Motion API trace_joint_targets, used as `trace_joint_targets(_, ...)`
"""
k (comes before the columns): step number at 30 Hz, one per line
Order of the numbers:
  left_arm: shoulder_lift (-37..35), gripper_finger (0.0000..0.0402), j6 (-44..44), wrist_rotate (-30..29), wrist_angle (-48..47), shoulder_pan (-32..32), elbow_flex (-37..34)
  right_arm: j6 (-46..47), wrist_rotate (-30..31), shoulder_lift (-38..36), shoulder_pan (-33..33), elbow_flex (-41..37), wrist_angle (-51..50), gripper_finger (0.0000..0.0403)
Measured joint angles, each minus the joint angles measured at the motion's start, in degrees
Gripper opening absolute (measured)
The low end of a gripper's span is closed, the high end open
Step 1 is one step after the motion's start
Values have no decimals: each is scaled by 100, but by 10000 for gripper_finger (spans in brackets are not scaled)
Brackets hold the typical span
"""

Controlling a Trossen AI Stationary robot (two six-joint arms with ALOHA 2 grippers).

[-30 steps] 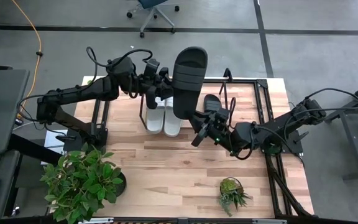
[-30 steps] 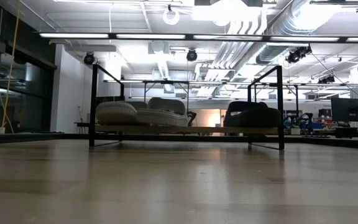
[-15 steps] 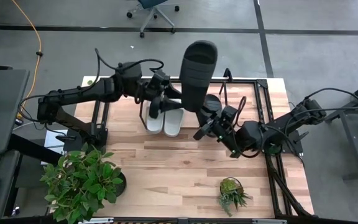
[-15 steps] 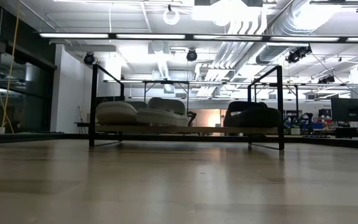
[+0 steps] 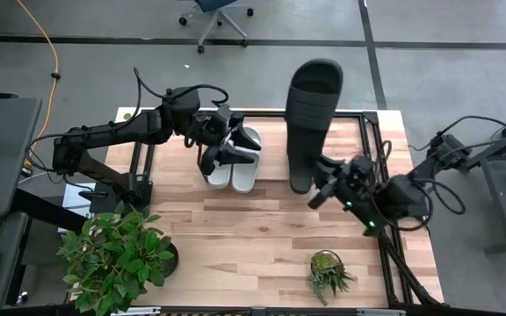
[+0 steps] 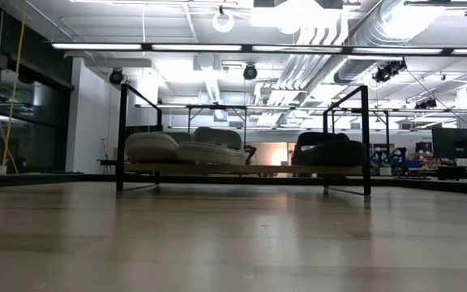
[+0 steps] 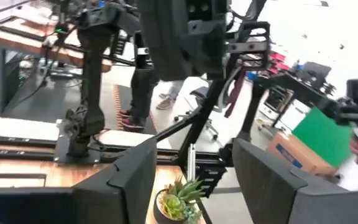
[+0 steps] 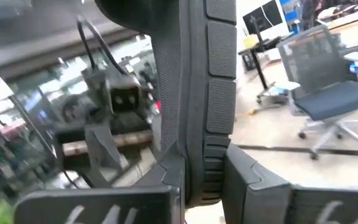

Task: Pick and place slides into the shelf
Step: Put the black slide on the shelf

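The shelf (image 5: 369,123) (image 6: 122,138) stands at the table's far side. In it rest a light grey pair of slides (image 5: 234,167) (image 6: 186,147) on their soles and a black slide (image 6: 328,150). A second black slide (image 5: 309,123) stands high in the air with my right gripper (image 5: 316,183) shut on its lower end; its strap end (image 5: 316,75) points up. My left gripper (image 5: 227,147) (image 7: 194,180) hovers open over the grey pair, with nothing between its fingers. My right gripper pinches the black slide's sole at its strapless end (image 8: 197,177) between its two fingers (image 8: 247,180), one on each flat face. The fingers lie across the slide's length. The slide rises past the fingers, roughly upright and lifted clear of table and shelf.
A big potted plant (image 5: 117,254) stands at the near left corner and a small one (image 5: 328,274) near the front right. Bare wood table (image 5: 235,228) lies in front of the shelf. An office chair (image 5: 218,13) stands on the floor beyond.
My right gripper has carried the black slide toward the table's right edge, swinging it from a lean to more upright. My left gripper has drawn away from that slide, toward the near edge, and now hangs over the grey pair.
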Motion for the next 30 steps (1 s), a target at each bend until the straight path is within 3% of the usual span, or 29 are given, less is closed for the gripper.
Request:
trace_joint_targets(6,0,159,23,488,352,7,0,276,1053,-246,698,0,-635,34)
trace_joint_targets(9,-12,138,-114,787,697,7,0,962,1085,-348,938,2,-1317,34)
trace_joint_targets(12,-62,117,-211,968,986,7,2,2330,1065,-381,1049,0,-2565,34)
trace_joint_targets(17,-227,81,-223,1279,1056,137,2,5882,993,-380,1061,0,-5491,34)
trace_joint_targets(20,-377,57,-224,1502,1022,276,2,7652,908,-337,1063,0,-6751,33)
trace_joint_targets(25,-744,9,-212,1881,1007,559,2,8829,730,-148,1070,0,-7390,33)
trace_joint_targets(30,-1137,11,-209,1926,996,786,2,9552,609,127,1070,-2,-7514,32)
